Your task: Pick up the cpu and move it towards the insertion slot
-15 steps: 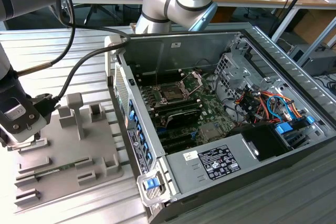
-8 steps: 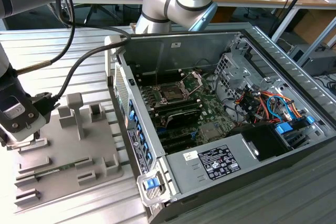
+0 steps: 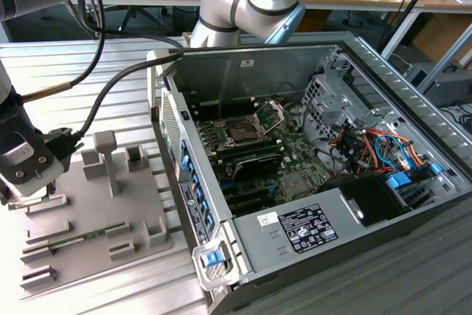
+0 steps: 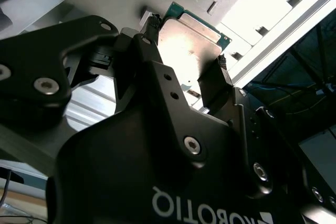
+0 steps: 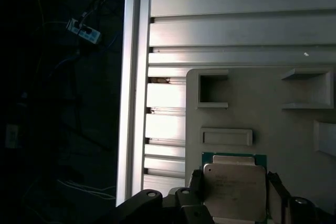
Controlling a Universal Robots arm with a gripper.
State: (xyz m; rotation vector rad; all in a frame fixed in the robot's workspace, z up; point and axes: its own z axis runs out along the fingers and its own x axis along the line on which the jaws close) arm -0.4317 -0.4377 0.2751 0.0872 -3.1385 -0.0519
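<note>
The cpu (image 5: 233, 190), a small square chip with a pale metal top and a green rim, lies over the grey plastic tray (image 5: 262, 108). My gripper (image 5: 234, 195) has one black finger against each of two opposite edges of the chip, shut on it. In the second wrist view the cpu (image 4: 190, 38) sits between the same fingers (image 4: 219, 77). In the exterior view the gripper (image 3: 18, 193) hangs low over the tray's (image 3: 96, 219) end at that view's left. The insertion slot (image 3: 243, 129), a silver-framed socket with its lever raised, lies inside the open computer case.
The open computer case (image 3: 310, 182) stands to the exterior view's right of the tray, its side wall between the two. A thin green memory stick (image 3: 74, 240) lies in the tray beside raised posts (image 3: 107, 156). Cables (image 3: 110, 86) trail from the wrist. The ribbed aluminium table (image 5: 236, 30) ends near the tray.
</note>
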